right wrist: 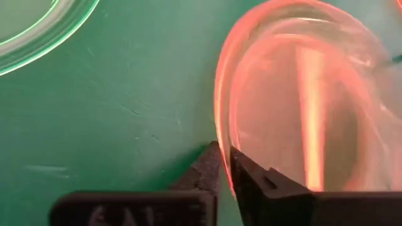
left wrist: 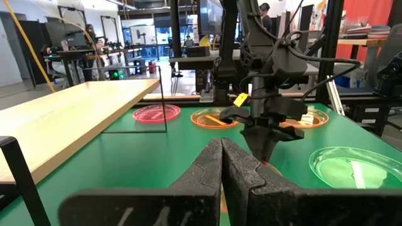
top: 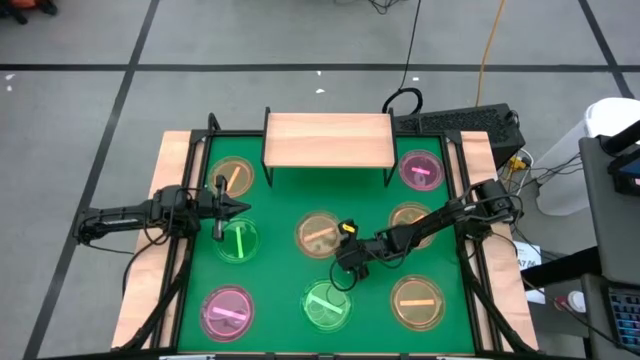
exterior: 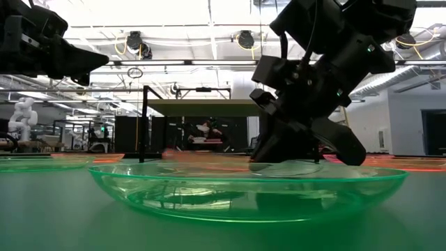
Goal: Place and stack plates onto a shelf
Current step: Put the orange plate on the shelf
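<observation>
While the left gripper [top: 240, 208] hangs over the left side of the green table [top: 280, 205], its jaws pressed together on nothing, as the left wrist view shows, the right gripper [top: 343, 262] is down at the middle of the table, at the near edge of the central amber plate [top: 319, 235]. In the right wrist view its two dark fingers [right wrist: 207, 166] are nearly closed, with the thin glowing rim of that amber plate [right wrist: 301, 100] running down into the narrow gap between them, so the jaws pinch the plate's edge. A yellow tag [top: 348, 228] sits on the right gripper's body. The light-wood shelf [top: 327, 139] stands at the far middle of the table on thin black legs, its top bare. Seven other plates lie flat on the green surface: an amber one [top: 233, 176] at far left, a green one [top: 237, 241] just beneath the left gripper, a pink one [top: 227, 310] at near left, a green one [top: 327, 305] at near centre just beside the right gripper, an amber one [top: 417, 302] at near right, an amber one [top: 410, 218] partly under the right arm, and a pink one [top: 420, 169] beside the shelf's right end.
</observation>
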You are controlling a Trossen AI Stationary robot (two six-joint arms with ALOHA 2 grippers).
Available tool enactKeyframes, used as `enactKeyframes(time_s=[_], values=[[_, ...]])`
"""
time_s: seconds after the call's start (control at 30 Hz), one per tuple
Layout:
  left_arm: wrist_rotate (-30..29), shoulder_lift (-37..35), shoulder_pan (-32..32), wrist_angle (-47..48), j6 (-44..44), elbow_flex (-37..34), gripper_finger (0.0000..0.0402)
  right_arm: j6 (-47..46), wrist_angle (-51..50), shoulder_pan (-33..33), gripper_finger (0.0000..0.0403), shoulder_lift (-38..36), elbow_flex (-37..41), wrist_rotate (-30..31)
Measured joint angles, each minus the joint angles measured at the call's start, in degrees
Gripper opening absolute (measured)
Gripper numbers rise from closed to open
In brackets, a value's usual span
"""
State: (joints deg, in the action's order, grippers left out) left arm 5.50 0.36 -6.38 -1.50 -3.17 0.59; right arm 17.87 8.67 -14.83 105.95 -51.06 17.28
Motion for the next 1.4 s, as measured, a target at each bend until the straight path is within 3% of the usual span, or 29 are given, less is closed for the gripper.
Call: enactKeyframes(time_s=[0.4,0.63,0.77,1.17,1.4], values=[[0.0,0.0,0.0,0.0,0.0,0.0,0.0003,1.3,-0.5,0.2,0.0,-1.6,0.1,0.9],[0.0,0.0,0.0,0.0,0.0,0.0,0.0003,1.0,-0.3,0.2,0.0,-5.2,0.1,1.3],[0.0,0.0,0.0,0.0,0.0,0.0,0.0003,1.2,-0.2,0.2,0.0,-7.6,0.1,5.4],[0.0,0.0,0.0,0.0,0.0,0.0,0.0003,2.7,0.1,0.2,0.0,-17.3,0.0,5.3],[0.0,0.0,0.0,0.0,0.0,0.0,0.0003,4.2,0.0,0.2,0.0,-18.8,0.0,5.2]])
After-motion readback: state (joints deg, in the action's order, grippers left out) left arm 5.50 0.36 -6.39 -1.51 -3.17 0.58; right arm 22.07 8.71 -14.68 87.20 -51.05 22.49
